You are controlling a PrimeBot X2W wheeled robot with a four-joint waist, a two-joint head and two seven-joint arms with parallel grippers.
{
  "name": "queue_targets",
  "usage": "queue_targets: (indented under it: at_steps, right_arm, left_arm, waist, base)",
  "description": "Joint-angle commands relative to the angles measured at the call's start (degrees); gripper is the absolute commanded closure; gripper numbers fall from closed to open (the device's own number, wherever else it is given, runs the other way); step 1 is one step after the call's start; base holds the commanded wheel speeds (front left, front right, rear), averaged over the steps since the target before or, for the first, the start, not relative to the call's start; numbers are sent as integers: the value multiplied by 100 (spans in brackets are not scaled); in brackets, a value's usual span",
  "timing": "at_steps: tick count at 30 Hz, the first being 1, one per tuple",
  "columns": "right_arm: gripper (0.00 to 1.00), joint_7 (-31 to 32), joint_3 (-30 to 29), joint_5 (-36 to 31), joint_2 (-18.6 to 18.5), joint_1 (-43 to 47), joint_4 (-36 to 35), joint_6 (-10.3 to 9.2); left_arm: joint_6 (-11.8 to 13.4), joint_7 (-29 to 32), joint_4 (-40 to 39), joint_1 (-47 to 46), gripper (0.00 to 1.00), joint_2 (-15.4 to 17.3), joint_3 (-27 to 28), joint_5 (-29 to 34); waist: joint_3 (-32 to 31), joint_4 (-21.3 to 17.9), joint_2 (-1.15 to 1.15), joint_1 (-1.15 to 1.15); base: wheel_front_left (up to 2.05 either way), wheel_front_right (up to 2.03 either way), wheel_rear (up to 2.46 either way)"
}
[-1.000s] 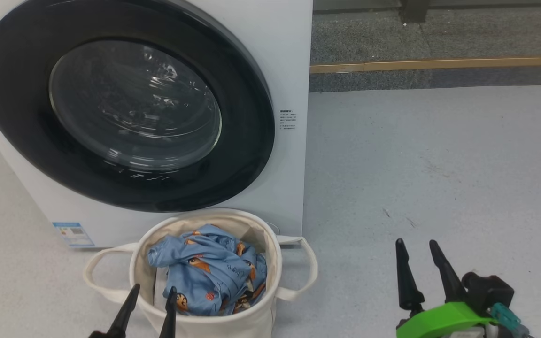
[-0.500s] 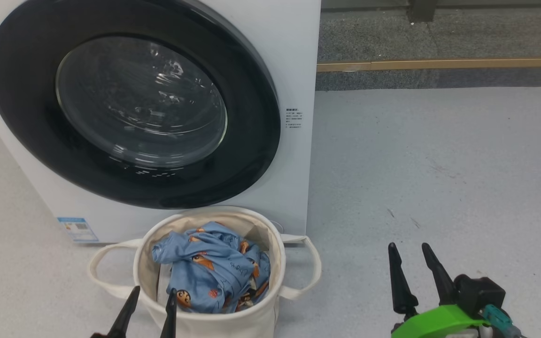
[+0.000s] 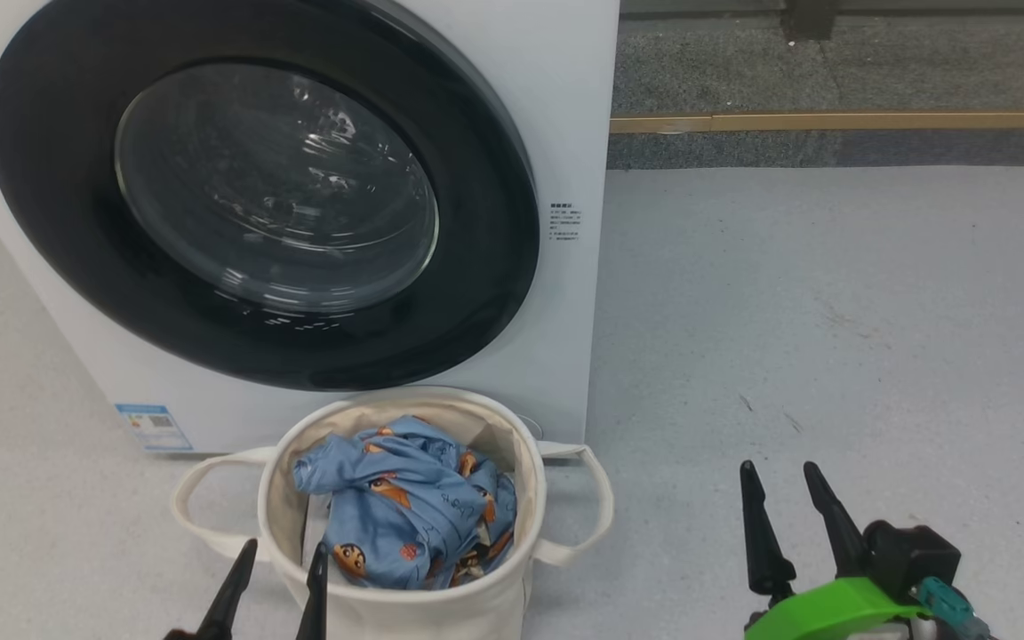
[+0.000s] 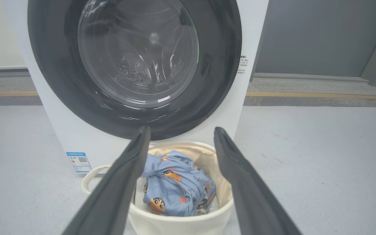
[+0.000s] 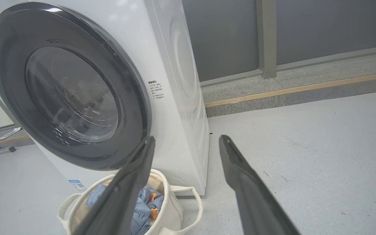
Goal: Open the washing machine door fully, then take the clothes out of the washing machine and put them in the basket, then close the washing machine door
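Observation:
The white washing machine stands at the left with its round black-ringed door lying flat against its front. The cream basket sits on the floor right before it. Light blue clothes with cartoon prints lie crumpled inside. My left gripper is open, empty, at the basket's near rim. My right gripper is open, empty, above bare floor to the basket's right.
Pale grey floor stretches to the right of the washer. A raised dark ledge with a wooden strip runs along the back. A grey post stands against the back wall.
The whole head picture has shifted slightly, so the camera moved. Both grippers stay open and empty in about the same places.

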Motion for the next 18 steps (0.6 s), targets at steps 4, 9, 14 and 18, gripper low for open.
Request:
queue_targets:
  at_steps: [4, 9, 14, 18]
  right_arm:
    - [0, -14, 122, 0, 24, -253, -127, 1]
    - [0, -14, 122, 12, 24, -264, -126, 1]
    - [0, -14, 108, 14, 24, -280, -174, 1]
    - [0, -14, 91, -1, 24, -274, -173, 1]
  left_arm:
    - [32, -70, -164, -218, 0, -24, 220, 53]
    - [19, -70, -148, -216, 0, -30, 228, 57]
    - [6, -70, -104, -214, 0, -35, 244, 43]
    - [-2, -70, -111, -229, 0, -38, 241, 55]
  waist:
    - [5, 21, 0, 0]
    - [12, 39, 0, 0]
    - [19, 40, 0, 0]
    - [20, 51, 0, 0]
  base:
    - [0, 0, 0]
    - [0, 0, 0]
    - [0, 0, 0]
    - [0, 0, 0]
